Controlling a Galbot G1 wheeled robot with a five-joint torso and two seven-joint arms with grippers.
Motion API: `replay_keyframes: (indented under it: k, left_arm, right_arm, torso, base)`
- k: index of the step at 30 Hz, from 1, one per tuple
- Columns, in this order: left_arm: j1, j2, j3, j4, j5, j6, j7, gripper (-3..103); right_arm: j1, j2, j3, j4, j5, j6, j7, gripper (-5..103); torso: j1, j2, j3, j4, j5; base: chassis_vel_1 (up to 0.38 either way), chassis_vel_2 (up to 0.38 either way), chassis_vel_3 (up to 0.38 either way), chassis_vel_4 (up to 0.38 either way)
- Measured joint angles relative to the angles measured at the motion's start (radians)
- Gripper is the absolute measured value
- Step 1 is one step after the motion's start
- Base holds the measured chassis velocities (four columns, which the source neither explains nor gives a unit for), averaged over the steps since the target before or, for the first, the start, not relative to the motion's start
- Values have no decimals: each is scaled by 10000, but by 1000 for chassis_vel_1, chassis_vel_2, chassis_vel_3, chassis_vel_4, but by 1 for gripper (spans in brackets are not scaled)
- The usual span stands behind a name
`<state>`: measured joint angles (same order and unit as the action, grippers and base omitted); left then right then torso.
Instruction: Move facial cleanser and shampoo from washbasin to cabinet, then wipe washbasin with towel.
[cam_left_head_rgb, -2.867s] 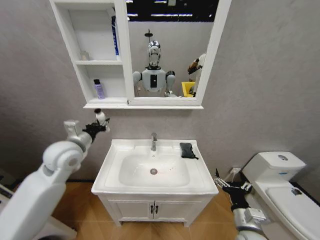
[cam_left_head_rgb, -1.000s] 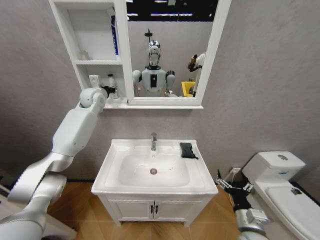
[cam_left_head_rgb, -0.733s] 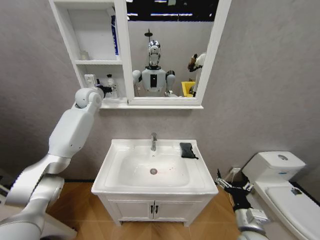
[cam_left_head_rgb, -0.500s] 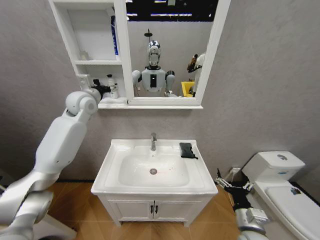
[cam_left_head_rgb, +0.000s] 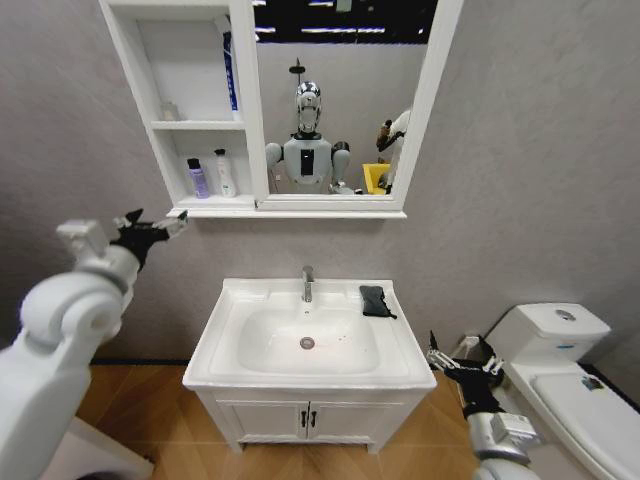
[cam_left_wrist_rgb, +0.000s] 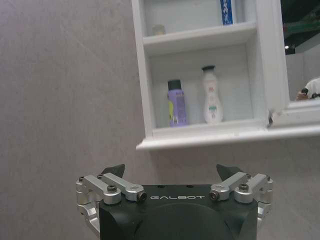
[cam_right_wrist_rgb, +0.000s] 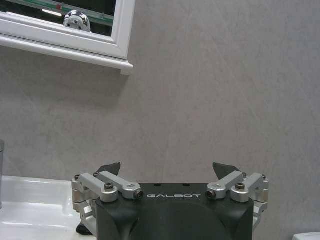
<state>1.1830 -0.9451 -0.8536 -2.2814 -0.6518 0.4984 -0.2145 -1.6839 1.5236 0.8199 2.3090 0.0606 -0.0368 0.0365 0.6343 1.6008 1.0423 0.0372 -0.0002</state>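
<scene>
Our left gripper (cam_left_head_rgb: 150, 228) hangs spread and empty beside the cabinet (cam_left_head_rgb: 190, 125), whose bottom shelf holds the purple bottle (cam_left_head_rgb: 198, 179) and white bottle (cam_left_head_rgb: 221, 174); our right gripper (cam_left_head_rgb: 455, 366) waits spread near the washbasin (cam_left_head_rgb: 225, 300), where the towel (cam_left_head_rgb: 375, 300) lies.

White rounded arms, black GALBOT-marked tools (cam_left_wrist_rgb: 170, 175)

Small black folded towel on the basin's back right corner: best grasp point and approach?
Grip the small black folded towel across its middle, coming straight down from above. It lies flat on the white ceramic washbasin rim beside the chrome faucet, wall close behind. The open right gripper is nearest.
</scene>
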Motion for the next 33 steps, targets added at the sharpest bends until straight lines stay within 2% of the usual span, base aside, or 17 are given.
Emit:
replay_keyframes:
  k: [1,3,4,6,7,9,11,14,17,21,33]
  left_arm:
    - [0,0,0,0,0,0,0,100]
    - [1861,-1131,-755,-246,914,-981,1163,100]
    - [1861,-1131,-755,-246,914,-981,1163,100]
    - [3044,-2064,-1277,-348,1420,-1836,1964,100]
    - [3044,-2064,-1277,-348,1420,-1836,1964,100]
    - [3892,-2882,-1500,-370,1765,-2482,2419,100]
    - [4145,-3133,-1524,-398,1830,-2641,2520,100]
    - [5090,-4072,-1422,-538,1973,-3175,2733,100]
    - [5443,-4476,-1255,-545,2149,-3476,2879,100]
    - [5502,-4690,-1134,-548,2301,-3513,2897,100]
    - [5403,-4673,-1087,-551,2327,-3392,2812,100]
  right_arm:
    - [0,0,0,0,0,0,0,100]
    - [-112,-67,-40,141,11,-59,-63,100]
    - [-112,-67,-40,141,11,-59,-63,100]
    - [-105,-119,-85,267,34,-266,-82,100]
    - [-105,-119,-85,267,34,-266,-82,100]
    - [-70,-199,-132,417,95,-581,-86,100]
    - [-68,-228,-144,476,127,-714,-85,100]
    - [-6,-361,-167,717,291,-1241,-58,100]
    - [20,-434,-161,755,331,-1344,-36,100]
    - [-161,-420,-179,837,339,-1343,-35,100]
    - [-481,-396,-95,947,277,-1132,-40,100]
  torso:
    - [0,0,0,0,0]
    - [-2,0,0,-1,0]
    - [-2,0,0,-1,0]
    - [-2,0,0,1,5]
    - [-2,0,0,1,5]
    - [1,0,1,-6,6]
    - [1,-1,1,-2,4]
    - [1,0,1,-1,5]
    - [1,0,1,0,5]
    - [3,-2,3,-4,4]
    - [3,-2,3,-1,2]
  base:
    - [0,0,0,0]
    - [0,0,0,0]
    - [0,0,0,0]
    - [0,0,0,0]
    - [0,0,0,0]
    - [0,0,0,0]
    - [0,0,0,0]
    - [0,0,0,0]
    - [0,0,0,0]
    - [0,0,0,0]
    - [0,0,0,0]
